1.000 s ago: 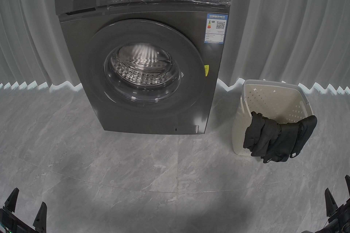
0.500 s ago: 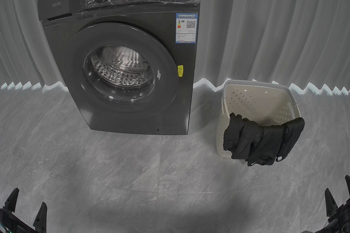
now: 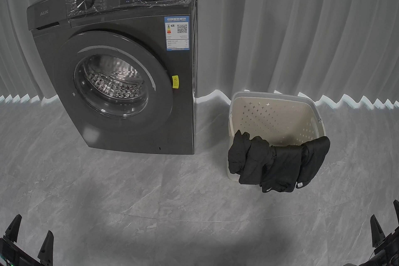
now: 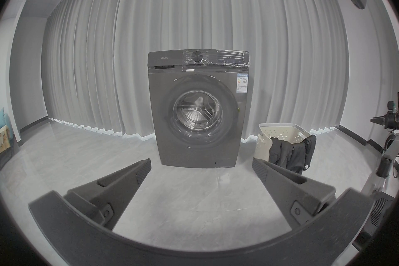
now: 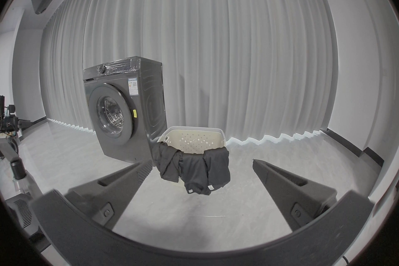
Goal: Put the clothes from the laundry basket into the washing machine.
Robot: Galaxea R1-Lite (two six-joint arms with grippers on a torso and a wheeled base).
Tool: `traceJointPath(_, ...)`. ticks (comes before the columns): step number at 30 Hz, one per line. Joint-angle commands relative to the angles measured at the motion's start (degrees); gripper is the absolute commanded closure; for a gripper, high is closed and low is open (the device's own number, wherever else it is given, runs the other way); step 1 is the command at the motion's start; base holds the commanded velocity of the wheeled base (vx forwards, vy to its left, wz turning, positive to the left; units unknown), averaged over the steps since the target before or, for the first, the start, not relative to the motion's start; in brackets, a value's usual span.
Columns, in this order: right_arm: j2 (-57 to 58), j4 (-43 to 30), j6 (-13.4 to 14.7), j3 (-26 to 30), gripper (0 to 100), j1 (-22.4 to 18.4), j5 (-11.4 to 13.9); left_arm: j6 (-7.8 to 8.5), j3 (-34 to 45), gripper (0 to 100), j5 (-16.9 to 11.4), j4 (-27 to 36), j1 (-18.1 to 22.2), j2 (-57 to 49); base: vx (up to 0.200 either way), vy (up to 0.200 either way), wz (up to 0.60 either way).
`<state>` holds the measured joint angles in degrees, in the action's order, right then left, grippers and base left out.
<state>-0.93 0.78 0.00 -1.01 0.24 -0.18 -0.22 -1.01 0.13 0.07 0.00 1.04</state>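
A dark grey front-loading washing machine [image 3: 124,63] stands at the left with its round door closed. To its right on the floor is a cream perforated laundry basket [image 3: 276,113]. Black clothes [image 3: 276,163] hang over the basket's near rim. The left wrist view has the washing machine [image 4: 198,107], the basket [image 4: 282,131] and the clothes [image 4: 292,152] beyond my open left gripper [image 4: 201,183]. My right gripper [image 5: 201,185] is open and empty, well short of the clothes [image 5: 193,167] and basket [image 5: 193,139]. Both grippers sit low at the head view's corners, the left gripper [image 3: 29,237] and the right gripper [image 3: 386,227].
Grey marbled floor [image 3: 166,204] stretches between me and the machine. A pale pleated curtain [image 3: 291,21] runs along the back behind both the machine and the basket.
The whole head picture has shifted left, so I have moved sideways to the right. The machine, basket and clothes have not moved. Both grippers hold the same spots in the picture.
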Motion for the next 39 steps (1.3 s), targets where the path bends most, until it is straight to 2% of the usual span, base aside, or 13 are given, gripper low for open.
traceJointPath(1, 0.9, 0.0, 0.0, 1.0, 0, 0.0, 0.0, -0.04, 1.0, 0, 0.0, 0.0, 0.0, -1.0, 0.0, -0.2, 0.0)
traceJointPath(19, 0.9, 0.0, -0.1, 1.0, 0, -0.1, 0.0, 0.04, 1.0, 0, 0.0, 0.0, 0.0, -1.0, 0.0, -0.2, 0.0)
traceJointPath(31, 0.9, 0.0, -0.1, 1.0, 0, -0.1, 0.0, 0.04, 1.0, 0, 0.0, 0.0, -0.1, -1.0, 0.0, 0.0, 0.0)
traceJointPath(39, 0.9, 0.0, -0.1, 1.0, 0, -0.1, 0.0, 0.04, 1.0, 0, 0.0, 0.0, 0.0, -1.0, 0.2, 0.0, 0.0)
